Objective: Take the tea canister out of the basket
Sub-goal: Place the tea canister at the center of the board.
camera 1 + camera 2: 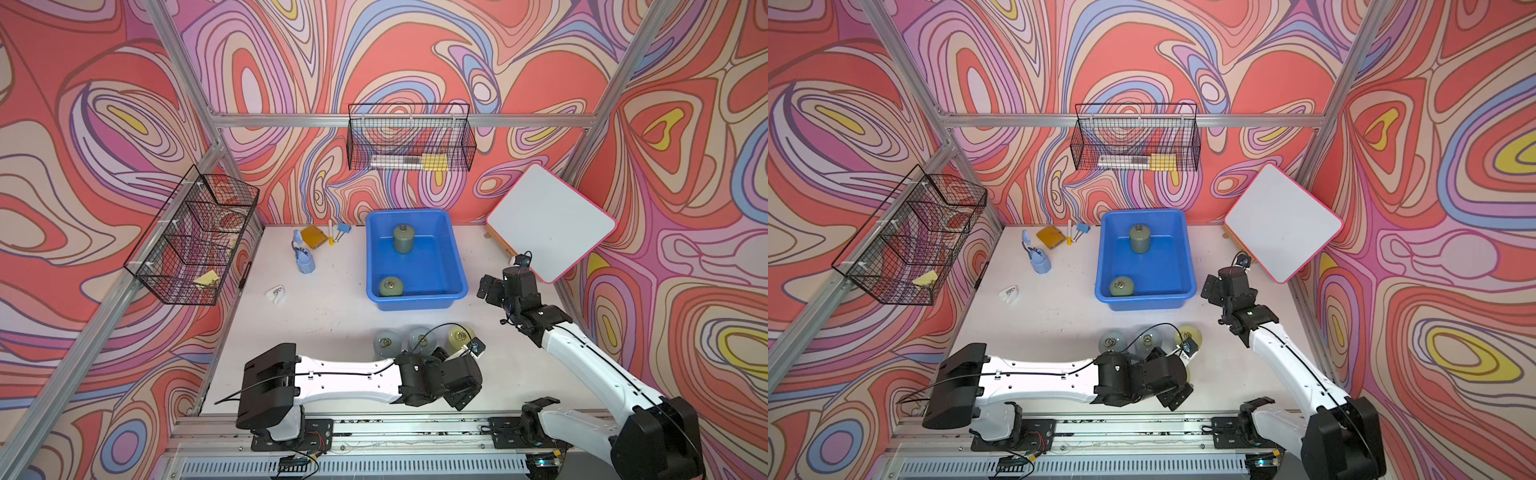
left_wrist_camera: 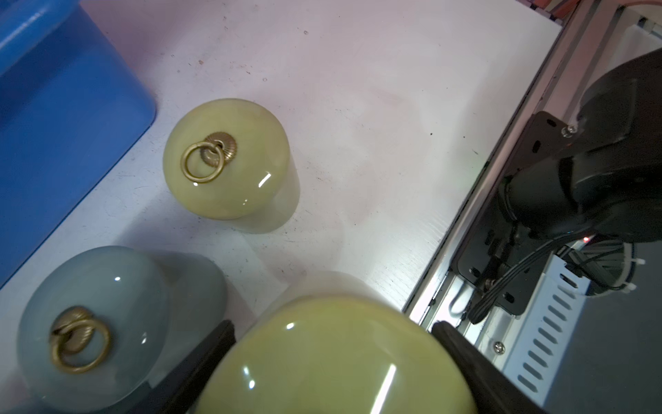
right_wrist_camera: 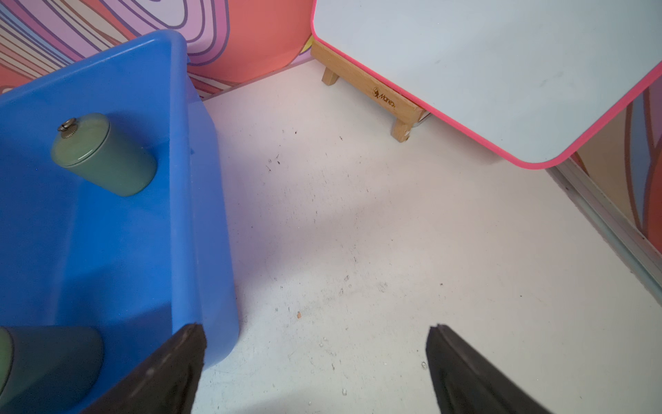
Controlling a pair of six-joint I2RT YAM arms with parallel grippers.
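mostly hidden under its own wrist in both top views, the left gripper [image 2: 331,324] clamps a yellow-green canister [image 2: 336,365], cut off at the wrist view's edge. the right gripper [image 3: 315,329] gapes wide, empty, just beside the basket [image 1: 415,302]. inside the basket: a far tea canister [image 1: 403,243], a near tea canister [image 1: 390,286]. a row of three canisters [image 1: 420,338] stands on the white table [image 1: 324,316] before the basket; swirl-patterned walls [image 1: 415,50] around.
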